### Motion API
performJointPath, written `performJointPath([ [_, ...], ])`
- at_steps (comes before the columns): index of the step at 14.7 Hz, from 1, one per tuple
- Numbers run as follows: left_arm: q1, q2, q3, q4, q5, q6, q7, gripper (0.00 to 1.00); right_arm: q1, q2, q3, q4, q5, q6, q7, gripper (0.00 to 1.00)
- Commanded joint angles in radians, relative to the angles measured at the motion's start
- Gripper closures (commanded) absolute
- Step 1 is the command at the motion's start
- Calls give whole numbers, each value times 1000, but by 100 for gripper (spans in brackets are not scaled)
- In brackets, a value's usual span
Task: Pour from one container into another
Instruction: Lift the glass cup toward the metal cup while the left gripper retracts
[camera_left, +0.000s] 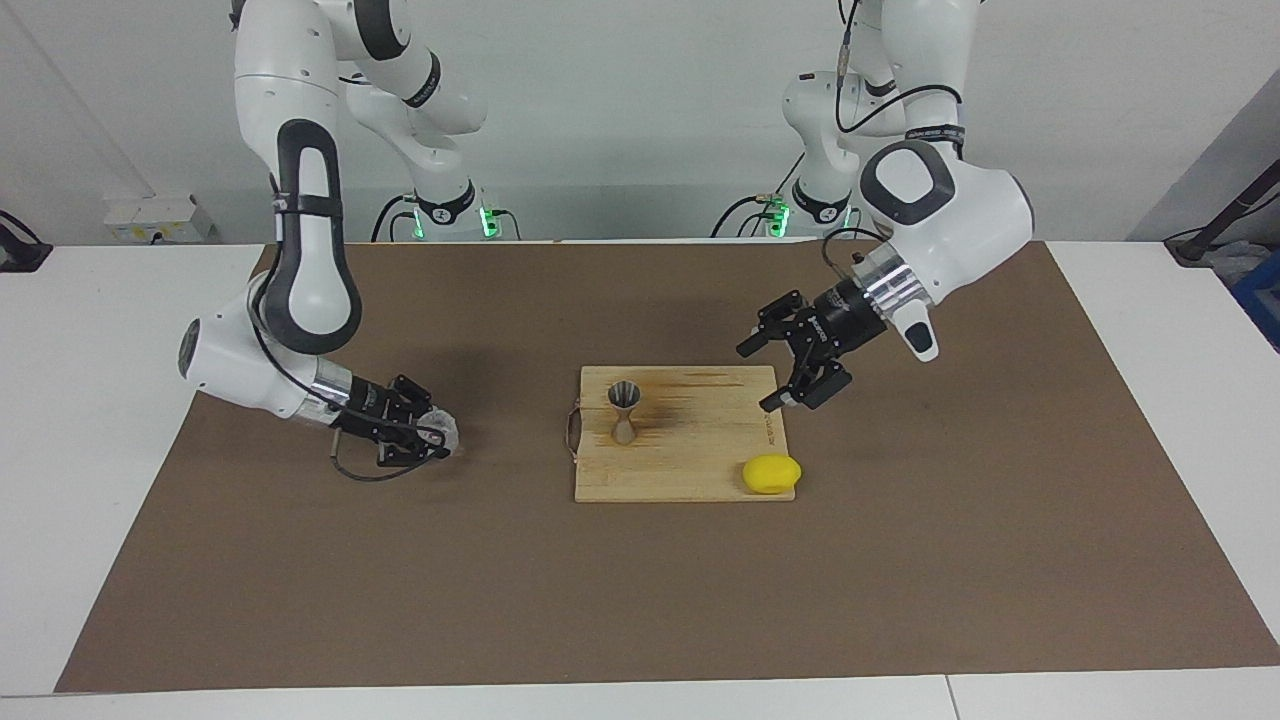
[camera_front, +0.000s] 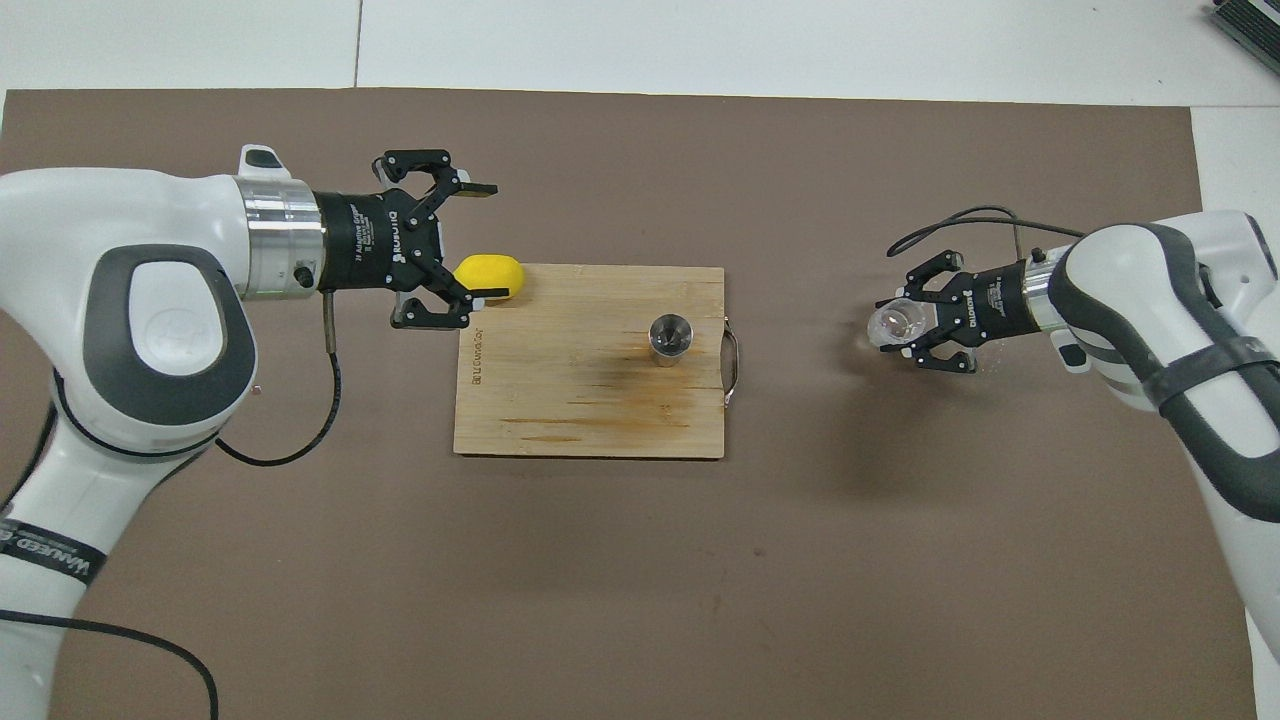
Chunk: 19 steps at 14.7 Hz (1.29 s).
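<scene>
My right tool (camera_left: 432, 437) is closed around the clear cup (camera_front: 893, 322), low over the worktop (camera_left: 900, 560) toward the right arm's end; its contents I can't make out. The jigger (camera_left: 625, 411) stands upright on the cutting board (camera_front: 560, 400), apparently empty. My left tool (camera_left: 775, 372) is moving, spread wide above the board's edge, holding nothing.

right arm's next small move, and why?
Probably lift the clear cup and carry it toward the metal jigger. The right gripper looks closed around the cup, low over the brown mat, while the jigger stands upright on the cutting board. The left gripper is moving, open.
</scene>
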Motion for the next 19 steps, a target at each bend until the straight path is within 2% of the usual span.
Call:
performJointPath([
  [1, 35, 52, -9, 113, 238, -118, -9, 0, 71, -27, -6, 12, -1, 41, 121, 81],
  [4, 46, 59, -8, 173, 417, -128, -5, 0, 120, -24, 0, 71, -108, 51, 247, 81],
  [7, 41, 54, -9, 183, 549, -131, 53, 0, 189, -26, -6, 87, -136, 79, 313, 81],
  [10, 49, 49, -9, 174, 733, -140, 183, 0, 235, -26, -4, 136, -233, 79, 399, 81],
  [12, 52, 46, -9, 172, 816, -155, 336, 0, 250, -26, -1, 153, -248, 81, 424, 81],
  [16, 98, 40, -6, 170, 870, -232, 766, 0, 302, -36, 0, 170, -332, 79, 419, 81],
  [19, 124, 31, 0, 173, 905, -287, 1028, 0, 328, -40, 2, 171, -343, 73, 416, 81],
])
